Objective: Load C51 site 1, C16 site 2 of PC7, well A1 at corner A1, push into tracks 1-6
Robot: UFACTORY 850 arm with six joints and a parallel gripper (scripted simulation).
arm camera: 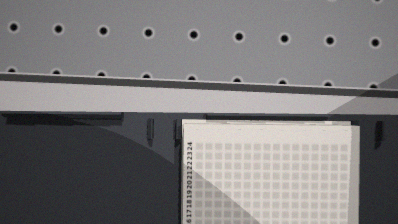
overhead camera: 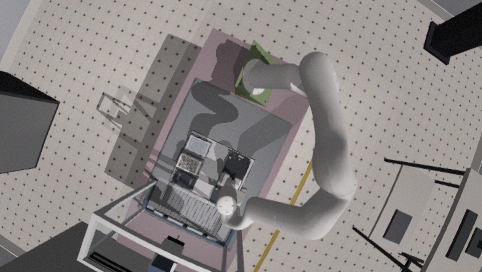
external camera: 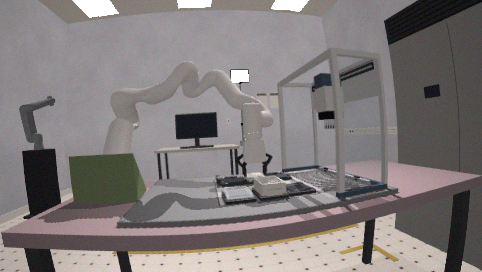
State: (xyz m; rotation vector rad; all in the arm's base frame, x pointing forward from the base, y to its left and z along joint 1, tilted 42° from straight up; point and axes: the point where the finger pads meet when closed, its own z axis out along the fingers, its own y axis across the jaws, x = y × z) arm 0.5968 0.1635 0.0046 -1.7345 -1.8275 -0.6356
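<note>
The 384-well plate C16 point(arm camera: 270, 172) lies flat on the dark carrier PC7 point(arm camera: 90, 170), between small locator tabs; I cannot tell which site. PC7 point(overhead camera: 239, 165) sits on the apron in front of the rails. My gripper point(external camera: 254, 167) hangs just above it with the fingers spread wide and nothing between them; the fingers are out of the wrist view. The deep-well block C51 point(external camera: 270, 185) point(overhead camera: 189, 162) stands in the middle nest. The 96-well plate C15 point(external camera: 237, 193) sits in the nest nearest the arm's base point(overhead camera: 197, 145). The third nest point(overhead camera: 182, 178) is dark and bare.
The loading rails point(overhead camera: 192, 207) lie under the instrument's open post frame point(external camera: 332, 120), just beyond the carrier and nests. A green box point(external camera: 105, 177) stands at the table's far end by the arm's base.
</note>
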